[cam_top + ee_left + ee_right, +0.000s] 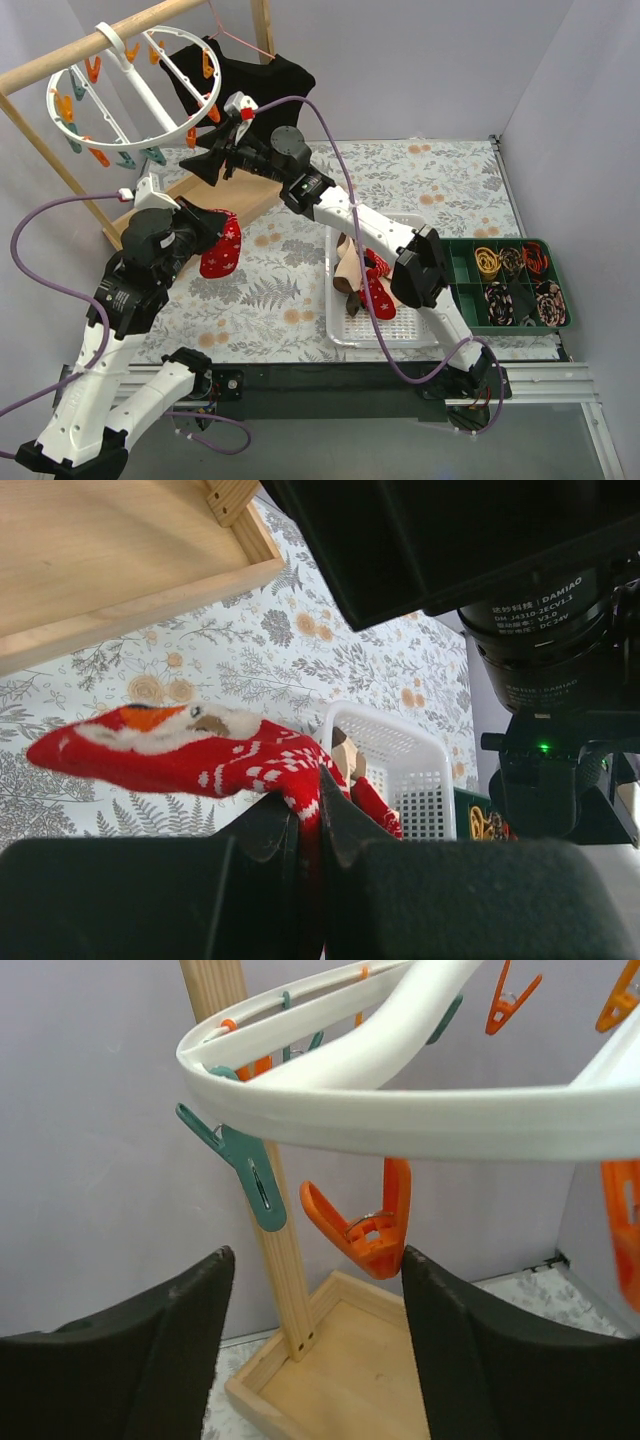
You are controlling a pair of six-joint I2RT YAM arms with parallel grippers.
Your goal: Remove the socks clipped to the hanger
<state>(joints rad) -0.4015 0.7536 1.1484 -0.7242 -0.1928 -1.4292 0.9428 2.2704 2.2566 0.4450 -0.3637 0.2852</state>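
Left hand (310, 825) pinching red sock (180, 750), sock hanging free over desk (250, 650), basket (410, 755) rim just beyond. Right hand (315, 1290) spread, open gap under hanger (400, 1110) rim; orange clip (362, 1222) dangling just above, between fingers (480, 1360). Motor (545, 630) label: DAMIAO.

black motor housing (545, 630) | white print: DAMIAO | J4310-2EC V1.1 | DC24V | remaining characters too small
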